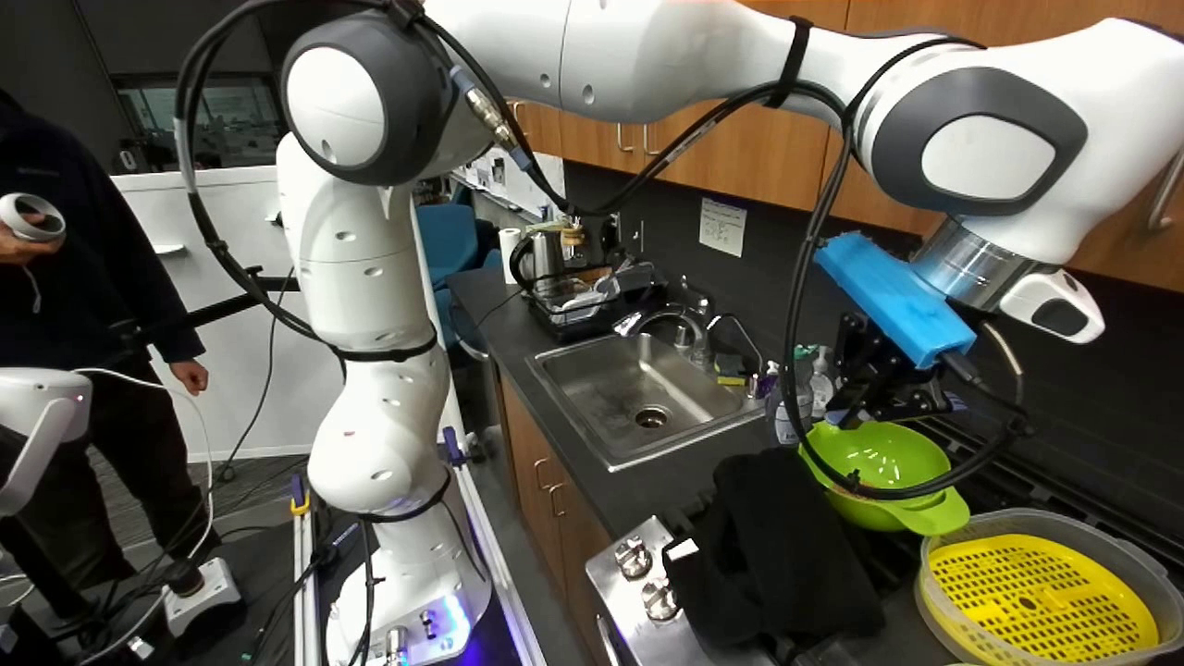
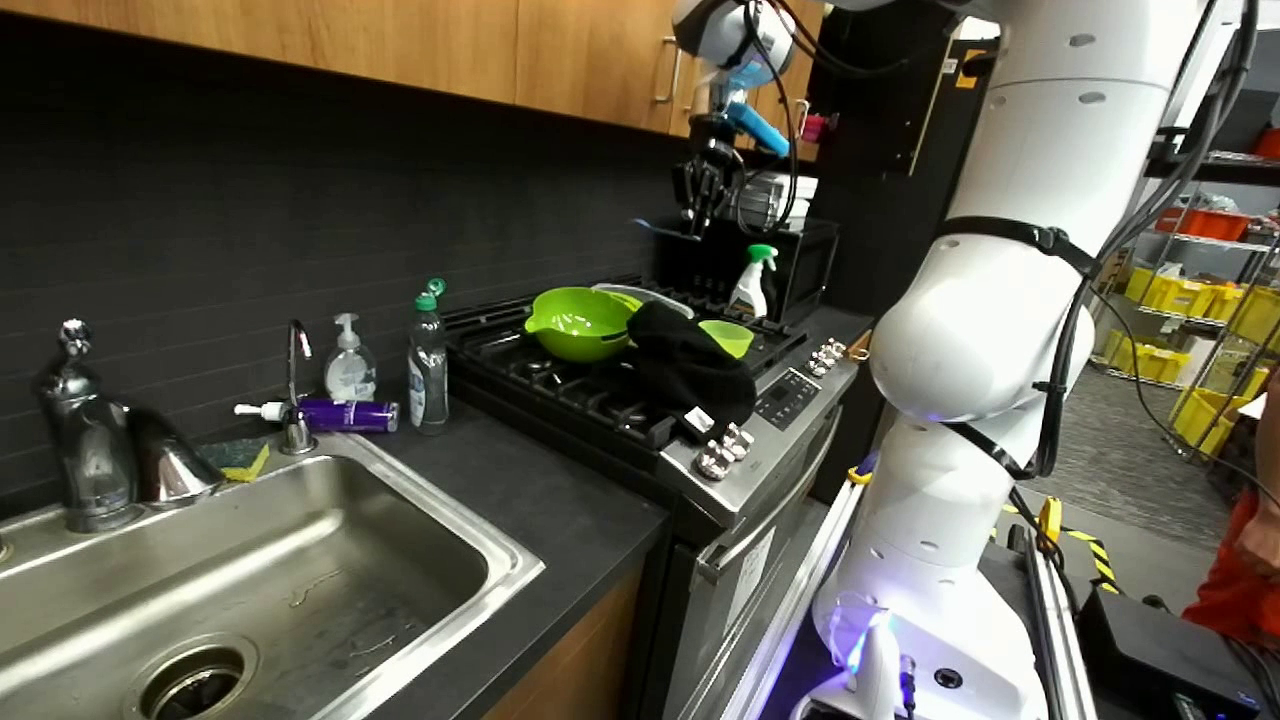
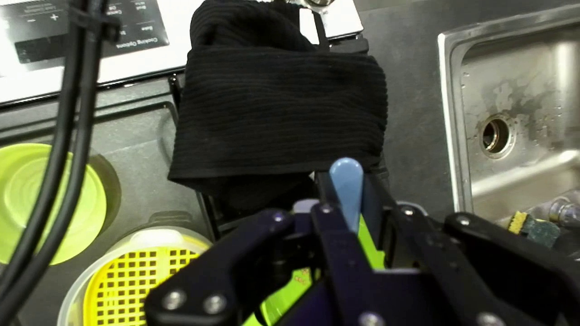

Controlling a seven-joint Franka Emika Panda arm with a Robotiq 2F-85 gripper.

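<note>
My gripper (image 3: 345, 199) is shut on a thin blue utensil (image 3: 347, 185), whose rounded end sticks out past the fingers in the wrist view. In an exterior view the gripper (image 2: 697, 215) hangs high above the stove, with the blue utensil (image 2: 662, 230) jutting sideways from its tips. A bright green bowl (image 2: 575, 325) with a spout stands on the stove, and it shows partly behind the fingers in the wrist view (image 3: 283, 292). A folded black cloth (image 3: 276, 108) lies at the stove's sink-side front corner. In an exterior view the gripper (image 1: 856, 398) overlaps the bowl's far edge (image 1: 879, 453).
A clear container with a yellow strainer (image 1: 1045, 601) and a light green bowl (image 3: 50, 199) stand on the stove. A steel sink (image 1: 638, 398) with a faucet lies beside it. Soap bottles (image 2: 428, 365) and a spray bottle (image 2: 750, 285) stand near. Wooden cabinets (image 2: 590, 60) hang above.
</note>
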